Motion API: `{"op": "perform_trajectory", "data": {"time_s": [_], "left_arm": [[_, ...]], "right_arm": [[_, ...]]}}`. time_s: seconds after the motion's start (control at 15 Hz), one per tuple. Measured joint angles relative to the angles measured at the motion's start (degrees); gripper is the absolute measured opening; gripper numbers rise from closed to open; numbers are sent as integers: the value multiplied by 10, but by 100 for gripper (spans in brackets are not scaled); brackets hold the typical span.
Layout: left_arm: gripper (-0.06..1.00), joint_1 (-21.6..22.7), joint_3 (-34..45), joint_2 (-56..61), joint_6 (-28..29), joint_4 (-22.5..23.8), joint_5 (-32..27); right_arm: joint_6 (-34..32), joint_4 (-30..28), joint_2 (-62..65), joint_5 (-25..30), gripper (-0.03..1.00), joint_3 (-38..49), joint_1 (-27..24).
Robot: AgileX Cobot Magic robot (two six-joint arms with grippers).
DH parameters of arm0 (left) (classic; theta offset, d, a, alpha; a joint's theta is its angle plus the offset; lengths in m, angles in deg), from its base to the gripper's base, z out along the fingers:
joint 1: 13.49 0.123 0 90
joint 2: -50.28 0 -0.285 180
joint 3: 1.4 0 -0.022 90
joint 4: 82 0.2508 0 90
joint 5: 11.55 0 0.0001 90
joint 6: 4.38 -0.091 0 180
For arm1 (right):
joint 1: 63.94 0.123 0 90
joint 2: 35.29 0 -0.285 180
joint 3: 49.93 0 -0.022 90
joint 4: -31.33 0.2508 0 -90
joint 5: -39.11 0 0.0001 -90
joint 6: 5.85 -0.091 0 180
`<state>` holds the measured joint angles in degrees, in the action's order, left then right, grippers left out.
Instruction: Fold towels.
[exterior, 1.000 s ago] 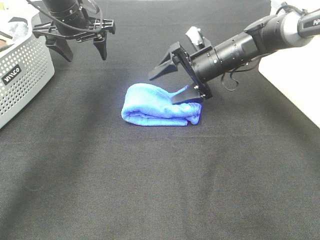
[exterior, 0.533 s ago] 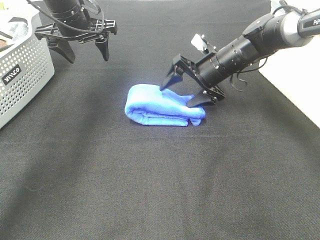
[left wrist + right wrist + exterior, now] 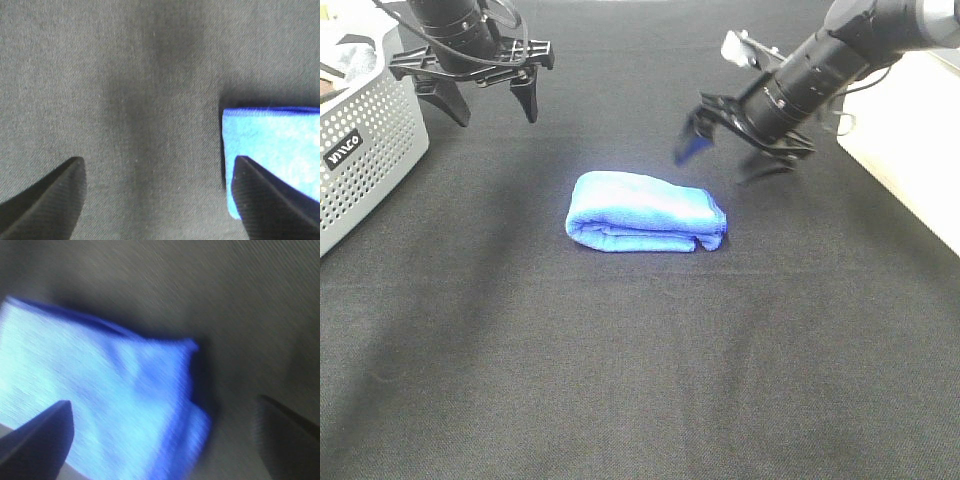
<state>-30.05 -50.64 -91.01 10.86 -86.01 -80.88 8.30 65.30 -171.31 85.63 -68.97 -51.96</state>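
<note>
The folded blue towel [image 3: 646,212] lay on the black cloth [image 3: 640,380] mid-table, just near-left of the right gripper [image 3: 730,155], which hung above it with jaws spread, while the left gripper [image 3: 485,100], also spread, hovered far-left near the grey basket [image 3: 365,150].

The towel [image 3: 645,212] is soft, fuzzy blue cloth with a matt nap. A black, matt woven cloth with a fine rough weave covers the table [image 3: 620,380]. The basket [image 3: 365,160] looks like smooth grey perforated plastic. Both claws' fingers [image 3: 45,200] look like matt black ribbed plastic.
</note>
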Motion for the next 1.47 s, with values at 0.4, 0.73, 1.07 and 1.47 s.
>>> {"op": "perform_trajectory", "data": {"time_s": [0.4, 0.73, 1.07, 1.47], "left_arm": [[76, 0, 3, 66, -45, 0, -2], [76, 0, 97, 195, -78, 5, -2], [76, 0, 332, 407, -92, 15, -2], [76, 0, 646, 756, -93, 15, -4]], "right_arm": [[-13, -56, 81, 75, 90, 0, 0], [-28, -105, 191, 156, 90, 22, 0], [-37, -127, 360, 161, 90, 178, 0], [-40, -144, 633, 140, 90, 447, 0]]}}
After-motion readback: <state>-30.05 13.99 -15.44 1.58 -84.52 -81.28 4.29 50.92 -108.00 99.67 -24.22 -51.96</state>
